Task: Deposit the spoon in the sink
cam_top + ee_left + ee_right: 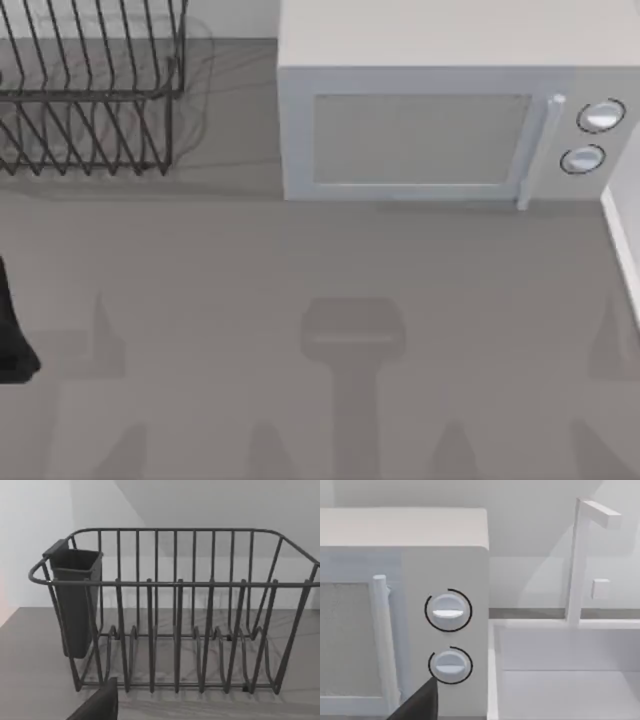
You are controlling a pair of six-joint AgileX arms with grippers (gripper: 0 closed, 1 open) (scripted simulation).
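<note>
1. Top view: grey table [330,260]. Wire dish rack [90,90] at back left. White microwave [440,120] at back centre-right, door shut, handle [535,150] and two round knobs [590,135] on its right side. White sink edge [625,240] at far right. Dark part of the left arm [12,330] at the left edge.

2. Left wrist view: the rack [175,615] stands on the table, a dark cutlery cup [75,600] hung on one end. Dark left gripper finger [97,707] at the lower edge; claw state cannot tell.

3. Right wrist view: microwave knobs [448,635], sink basin [570,675] just beside the microwave, white tap [582,560] behind. Dark right gripper finger [417,705] low; claw state cannot tell
</note>
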